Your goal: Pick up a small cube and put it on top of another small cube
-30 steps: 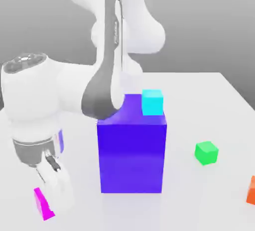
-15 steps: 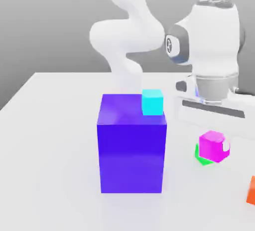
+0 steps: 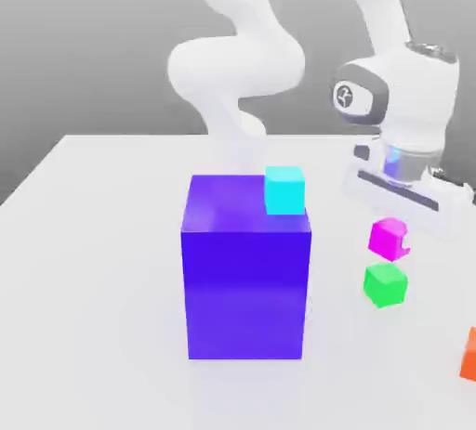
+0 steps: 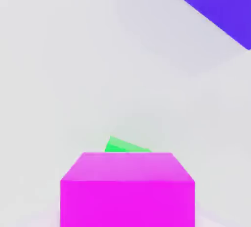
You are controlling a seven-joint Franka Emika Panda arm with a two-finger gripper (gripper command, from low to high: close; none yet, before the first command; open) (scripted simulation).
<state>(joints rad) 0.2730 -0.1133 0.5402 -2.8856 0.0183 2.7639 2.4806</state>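
Magenta cube (image 3: 388, 239) held in the closed fingers of the gripper (image 3: 409, 239), raised near the green cube (image 3: 385, 285) during the carrying step; the next move probably calls for centring it above, then lowering.

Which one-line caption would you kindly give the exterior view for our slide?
The gripper holds the magenta cube aloft near the green cube, beside the blue-violet block.
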